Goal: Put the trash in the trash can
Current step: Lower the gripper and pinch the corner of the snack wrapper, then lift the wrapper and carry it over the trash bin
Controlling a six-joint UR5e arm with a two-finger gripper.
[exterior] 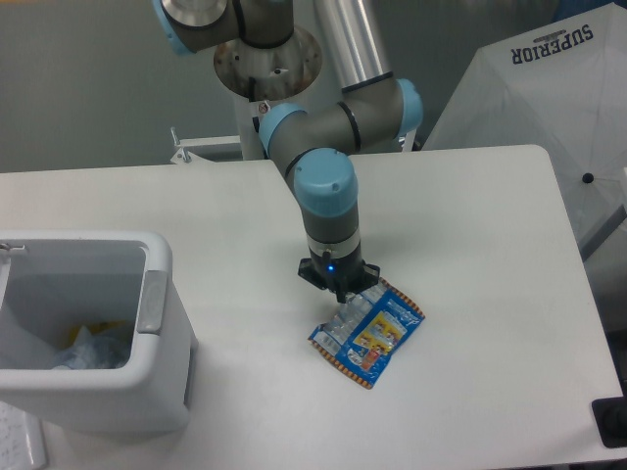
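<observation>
A white table (pixel 490 245) stands before a grey wall (pixel 88 88), beside perhaps a white umbrella (pixel 549 88).

Trash can (pixel 147 294) cut by left edge; contents indistinct. Gripper (pixel 340 291) fingertips hidden, grasp unclear.

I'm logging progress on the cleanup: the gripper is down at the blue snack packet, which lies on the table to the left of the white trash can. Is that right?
Not quite: the fixed camera shows the blue snack packet lying to the right of the white trash can, not the left. The gripper is indeed down at the packet's upper edge, on the table.
</observation>
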